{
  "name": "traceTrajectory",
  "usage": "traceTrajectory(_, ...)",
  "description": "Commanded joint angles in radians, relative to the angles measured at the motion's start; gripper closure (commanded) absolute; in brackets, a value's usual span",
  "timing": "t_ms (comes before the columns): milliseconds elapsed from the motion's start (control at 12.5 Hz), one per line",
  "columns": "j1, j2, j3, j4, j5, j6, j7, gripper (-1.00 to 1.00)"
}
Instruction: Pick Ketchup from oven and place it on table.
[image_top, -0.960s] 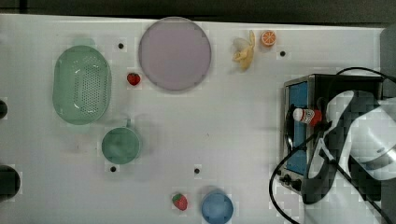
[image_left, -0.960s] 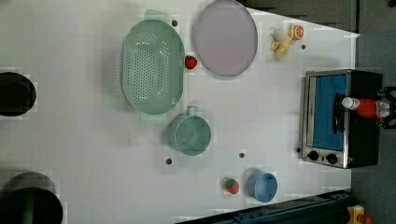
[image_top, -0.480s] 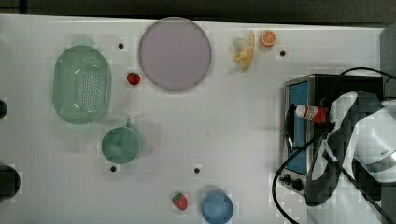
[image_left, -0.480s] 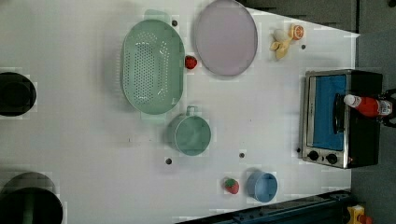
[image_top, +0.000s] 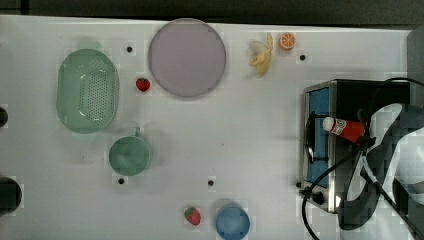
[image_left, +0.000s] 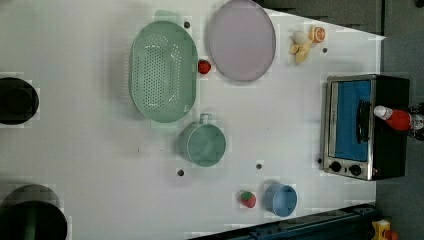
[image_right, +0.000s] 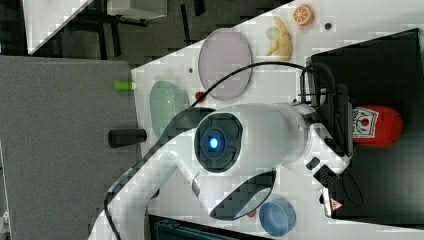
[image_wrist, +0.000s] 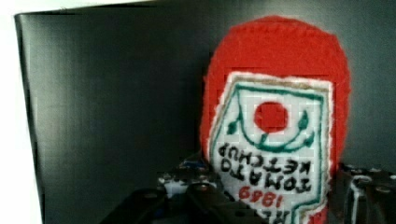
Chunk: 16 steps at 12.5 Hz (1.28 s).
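Since a second ago our gripper (image_wrist: 275, 205) has closed onto the ketchup (image_top: 345, 128) atop the oven (image_left: 390, 100); it looks soft, light, best held mid-body.

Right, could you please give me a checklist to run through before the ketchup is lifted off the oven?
1. Ketchup lies on its side on top of the oven, white cap toward the door side: ok.
2. Claw is at the ketchup's labelled body: ok.
3. Oven door is shut, so it is not in the way: ok.
4. Bare table lies between the oven and the green cup for a landing spot: ok.
5. Black cable hangs across the oven's front; whether it would snag: cannot tell.
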<state>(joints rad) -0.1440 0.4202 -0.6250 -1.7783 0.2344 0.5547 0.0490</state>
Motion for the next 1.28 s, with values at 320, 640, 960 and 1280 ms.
traceTrajectory(320, 0.078, -0.134, 0.011, 0.253, -0.151, -0.266, 0.01, -0.27)
traceTrajectory(640, 0.164, -0.204, 0.074, 0.298, -0.163, -0.385, 0.002, -0.27)
traceTrajectory(960, 0.227, -0.255, 0.199, 0.289, -0.163, -0.537, 0.002, -0.27)
traceTrajectory(1280, 0.27, -0.254, 0.344, 0.253, -0.163, -0.553, 0.002, -0.27)
